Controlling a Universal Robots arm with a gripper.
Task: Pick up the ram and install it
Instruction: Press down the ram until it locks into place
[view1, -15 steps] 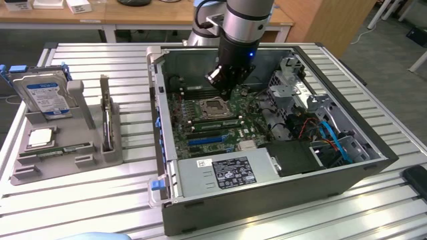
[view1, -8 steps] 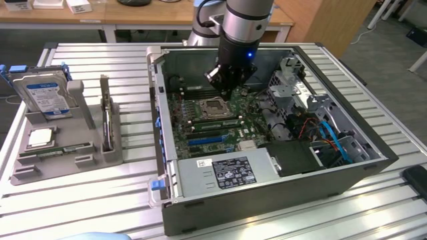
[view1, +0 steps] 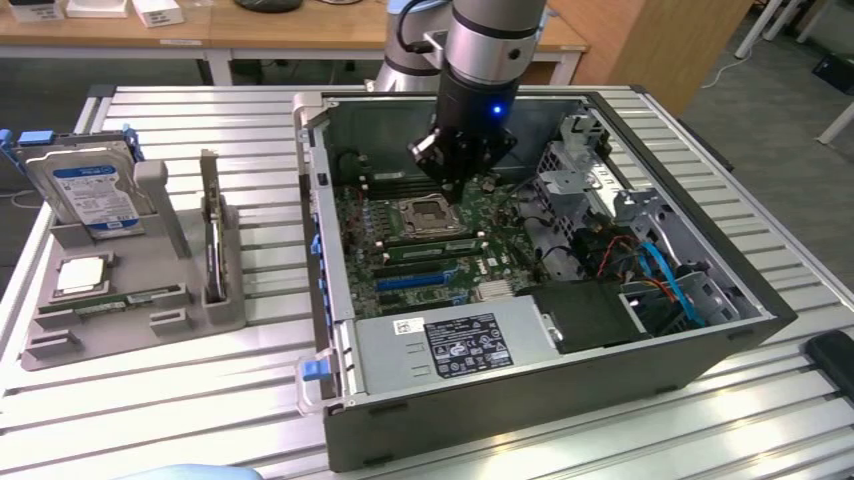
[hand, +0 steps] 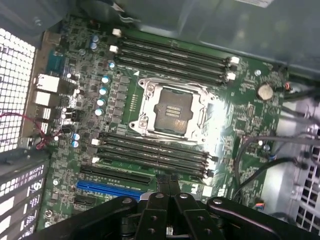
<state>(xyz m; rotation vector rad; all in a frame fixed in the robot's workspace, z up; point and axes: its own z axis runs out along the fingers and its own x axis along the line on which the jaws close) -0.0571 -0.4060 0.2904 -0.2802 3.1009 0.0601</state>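
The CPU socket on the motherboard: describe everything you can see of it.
The CPU socket is a square silver metal frame around a dark, empty centre with small gold contacts; no processor sits in it. It lies flat on the green motherboard inside the open computer case, between two banks of long black memory slots. Nothing touches it. The gripper, fingers shut, hangs above the board beside the nearer slot bank.

The exterior view looks down at a slant from above the bench's (view1: 174, 400) near edge, taking in the whole open computer case (view1: 534, 400) and the arm over it. The wrist view hangs close above the motherboard (hand: 240, 120), facing straight down past the gripper (hand: 168, 182). Both views share the processor socket (view1: 430, 213) (hand: 170, 111) and the memory slots (hand: 155, 155) flanking it.
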